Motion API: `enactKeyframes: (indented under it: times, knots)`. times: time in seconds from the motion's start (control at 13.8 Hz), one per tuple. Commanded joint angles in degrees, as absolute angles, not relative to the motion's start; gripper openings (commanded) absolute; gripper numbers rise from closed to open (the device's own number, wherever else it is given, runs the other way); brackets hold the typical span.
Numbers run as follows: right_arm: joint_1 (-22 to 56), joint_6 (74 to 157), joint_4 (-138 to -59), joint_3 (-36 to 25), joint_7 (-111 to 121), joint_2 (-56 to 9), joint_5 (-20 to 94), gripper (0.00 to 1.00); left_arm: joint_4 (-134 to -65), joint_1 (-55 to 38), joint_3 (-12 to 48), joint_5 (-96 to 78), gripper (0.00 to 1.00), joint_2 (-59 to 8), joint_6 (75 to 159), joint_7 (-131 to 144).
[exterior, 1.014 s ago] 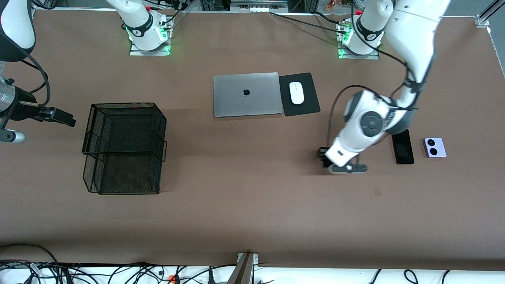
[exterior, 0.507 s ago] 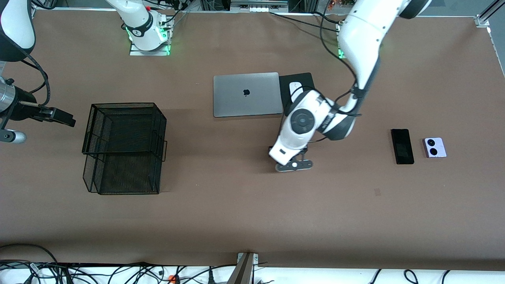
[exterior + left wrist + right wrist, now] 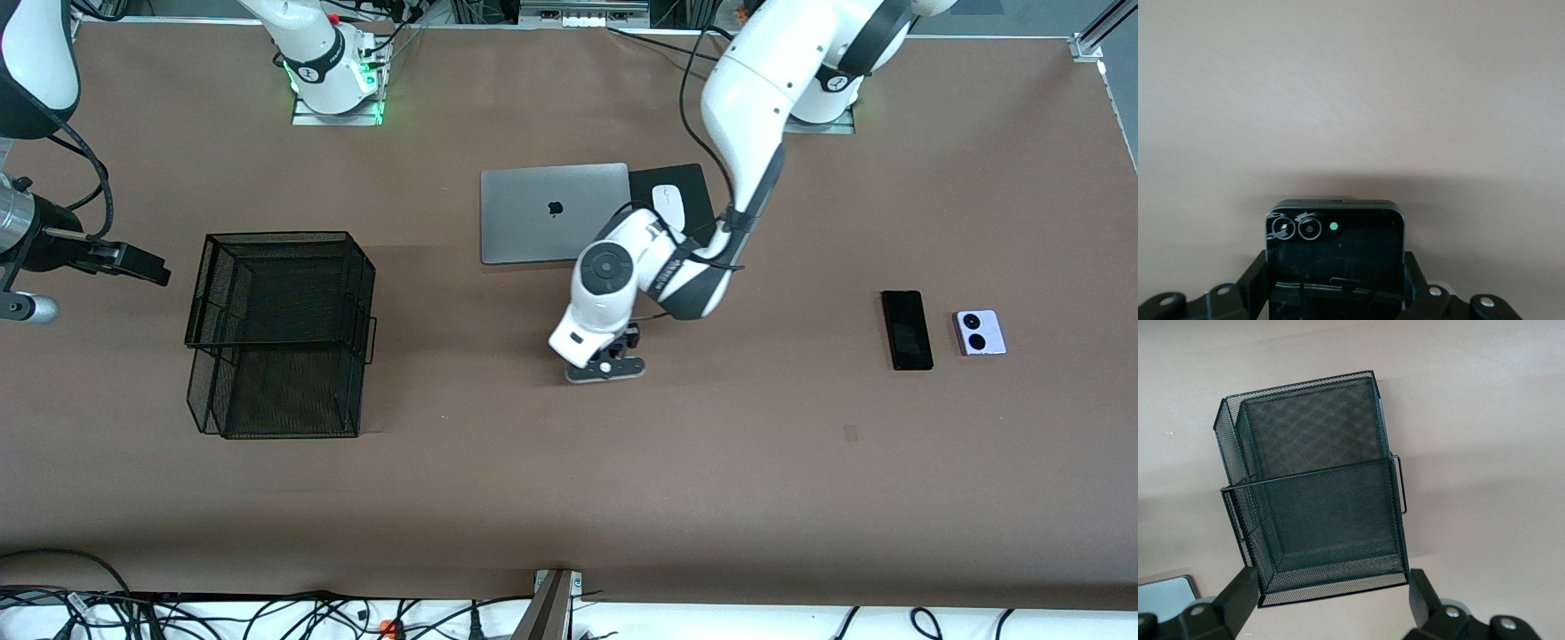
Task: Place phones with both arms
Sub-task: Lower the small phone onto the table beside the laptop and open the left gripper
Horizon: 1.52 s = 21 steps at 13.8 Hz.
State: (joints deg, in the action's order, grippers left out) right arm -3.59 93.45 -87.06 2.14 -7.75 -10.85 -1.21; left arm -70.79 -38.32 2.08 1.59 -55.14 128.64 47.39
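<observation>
**Operator:** While the left gripper (image 3: pixel 613 354) hangs over bare tabletop nearer the camera than the grey laptop (image 3: pixel 555 212), what does it carry?

**Technician:** Its fingers (image 3: pixel 1415 287) pinch the small black flip phone (image 3: pixel 1335 257) by its sides, lenses facing the wrist camera.

**Operator:** Remaining phones?

**Technician:** The long black slab phone (image 3: pixel 907 330) and lilac-white flip phone (image 3: pixel 979 332) lie just beside each other, apart, toward the left arm's end.

**Operator:** Right gripper (image 3: pixel 133 263)?

**Technician:** It waits in the air with its fingers (image 3: pixel 1238 597) spread, holding nothing, beside the black mesh basket (image 3: pixel 277 333). The white mouse (image 3: pixel 669 204) sits on its pad by the laptop.
</observation>
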Motion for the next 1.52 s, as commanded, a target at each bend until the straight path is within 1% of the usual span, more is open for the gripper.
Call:
enactKeyframes:
  times: [0.0,0.22,0.29,0.36,0.43,0.58,0.72,0.94,1.09,1.23,1.38,1.45]
  knots:
    - [-3.87,92.99,-87.63,2.37,-7.74,-9.84,-1.32,1.0,-64.61,-40.78,0.97,2.46,0.12,-57.91,127.18,48.34]
    - [-3.87,92.99,-87.63,2.37,-7.73,-9.84,-1.32,1.0,-61.18,-43.41,-0.43,2.46,0.12,-60.55,127.27,48.86]
    - [-3.87,92.99,-87.63,2.37,-7.73,-9.84,-1.32,1.0,-61.17,-44.11,-1.4,2.37,0.15,-60.73,127.44,48.87]
    - [-3.87,92.99,-87.63,2.37,-7.73,-9.84,-1.32,1.0,-61.26,-44.21,-1.49,2.46,0.37,-60.73,127.62,49.04]
    - [-3.87,92.99,-87.63,2.37,-7.73,-9.93,-1.32,1.0,-61.52,-44.38,-1.76,2.55,0.99,-60.73,127.53,49.57]
    - [-3.87,92.99,-87.63,2.37,-7.73,-9.93,-1.23,1.0,-61.79,-46.31,-3.07,3.34,1.0,-60.65,127.0,50.36]
    - [-3.87,92.99,-87.63,2.37,-7.73,-9.93,-1.32,1.0,-61.79,-46.32,-3.16,3.43,1.0,-60.3,126.22,50.8]
    - [-3.87,93.08,-87.63,2.37,-7.82,-9.93,-1.32,1.0,-61.17,-44.74,-3.16,3.25,1.0,-57.67,118.06,49.4]
    - [-3.87,93.16,-87.54,2.37,-7.82,-10.02,-1.41,1.0,-61.26,-43.51,-3.16,3.25,1.0,-55.82,114.71,45.72]
    - [-3.78,93.08,-87.63,2.81,-7.91,-10.02,-1.23,1.0,-62.14,-42.28,-3.16,3.51,1.0,-54.32,111.38,43.6]
    - [-2.73,93.77,-87.54,3.86,-8.09,-10.02,-0.7,1.0,-62.66,-40.0,-3.08,3.52,1.0,-52.31,104.54,38.44]
    - [-1.33,93.87,-87.54,4.3,-8.87,-10.19,-0.7,1.0,-64.15,-38.77,-3.08,3.43,1.0,-50.82,102.41,35.19]
